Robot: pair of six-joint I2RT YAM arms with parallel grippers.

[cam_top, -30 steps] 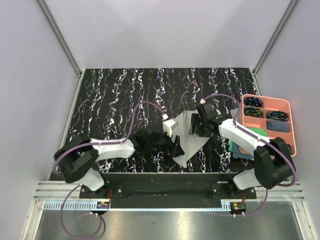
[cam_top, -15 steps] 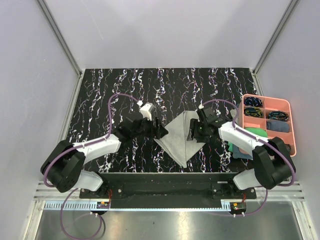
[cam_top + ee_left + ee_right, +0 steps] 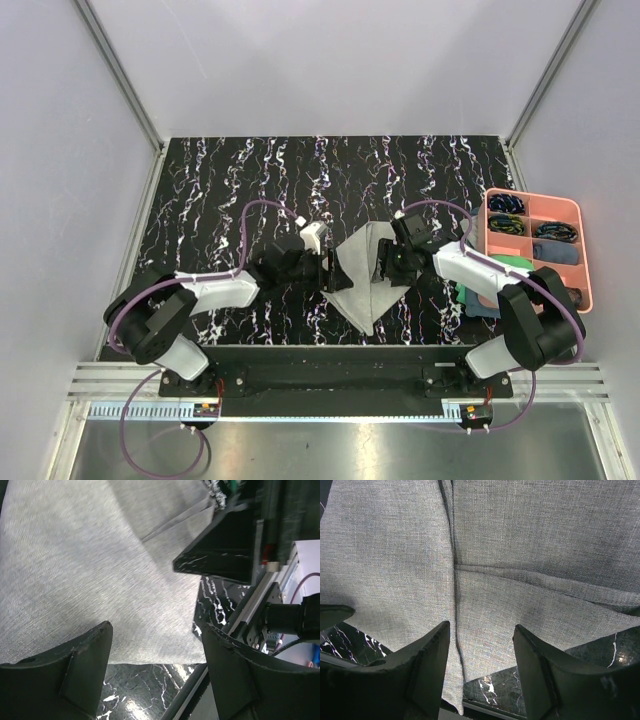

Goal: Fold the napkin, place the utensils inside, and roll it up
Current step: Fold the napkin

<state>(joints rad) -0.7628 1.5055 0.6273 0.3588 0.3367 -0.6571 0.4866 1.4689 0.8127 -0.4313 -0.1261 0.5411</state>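
Left hand [image 3: 327, 271] wide at napkin [image 3: 360, 290] left edge; right hand [image 3: 386, 266] wide over right edge; neither holding.

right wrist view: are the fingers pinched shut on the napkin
No, the right fingers stand apart, with flat napkin showing in the gap between them.

Lab: white enclosure [image 3: 330, 60], aluminium rail [image 3: 110, 378]
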